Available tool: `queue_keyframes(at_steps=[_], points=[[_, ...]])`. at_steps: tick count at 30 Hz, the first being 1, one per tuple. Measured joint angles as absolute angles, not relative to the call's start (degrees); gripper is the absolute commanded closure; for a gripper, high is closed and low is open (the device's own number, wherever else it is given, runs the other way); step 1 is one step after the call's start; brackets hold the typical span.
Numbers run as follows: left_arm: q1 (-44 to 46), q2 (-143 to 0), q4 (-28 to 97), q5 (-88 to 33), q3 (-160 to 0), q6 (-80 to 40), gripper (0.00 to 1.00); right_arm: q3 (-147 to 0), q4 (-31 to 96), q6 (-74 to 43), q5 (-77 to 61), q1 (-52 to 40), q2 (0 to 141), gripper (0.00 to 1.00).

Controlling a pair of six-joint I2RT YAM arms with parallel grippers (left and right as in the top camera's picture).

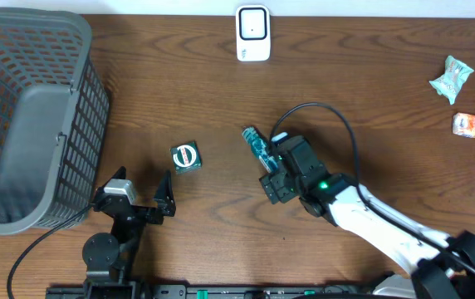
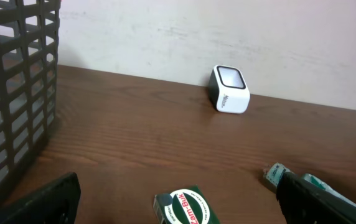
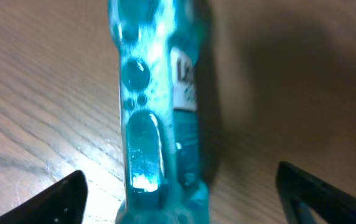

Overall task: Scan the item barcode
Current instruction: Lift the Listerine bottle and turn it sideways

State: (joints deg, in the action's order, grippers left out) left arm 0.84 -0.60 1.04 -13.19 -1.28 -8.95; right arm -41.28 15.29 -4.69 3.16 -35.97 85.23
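Observation:
A slim teal see-through tube (image 1: 255,141) lies on the wooden table near the middle. My right gripper (image 1: 271,163) stands open over its near end. In the right wrist view the tube (image 3: 156,118) runs up between the two dark fingertips (image 3: 63,198), which stand well apart from it on both sides. The white barcode scanner (image 1: 252,33) stands at the far edge, and it also shows in the left wrist view as a small white box (image 2: 230,89). My left gripper (image 1: 144,176) is open near the front edge, with a green Zam-Buk box (image 1: 185,157) just beyond it.
A large grey mesh basket (image 1: 22,116) fills the left side of the table. A pale green packet (image 1: 452,78) and an orange-white packet (image 1: 469,124) lie at the far right. A black cable (image 1: 337,124) loops over the right arm.

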Motion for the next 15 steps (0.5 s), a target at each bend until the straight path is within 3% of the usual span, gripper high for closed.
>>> queue_keyframes(at_steps=[4, 8, 11, 15], points=[[0.84, -0.58, 1.04, -13.19, -1.28, -8.93, 0.02, -41.25, 14.90, -2.81, 1.67, -35.97, 89.73, 0.36], [0.84, -0.60, 1.04, -13.19, -1.28, -8.93, 0.02, -41.25, 14.31, -1.91, 1.76, -35.97, 91.79, 0.62], [0.84, -0.60, 1.04, -13.19, -1.28, -8.93, 0.02, -41.25, 14.20, -1.41, 1.89, -35.97, 91.94, 0.70], [0.84, -0.60, 1.04, -13.19, -1.28, -8.95, 0.02, -41.25, 13.41, -0.51, 2.00, -35.97, 91.94, 0.89]])
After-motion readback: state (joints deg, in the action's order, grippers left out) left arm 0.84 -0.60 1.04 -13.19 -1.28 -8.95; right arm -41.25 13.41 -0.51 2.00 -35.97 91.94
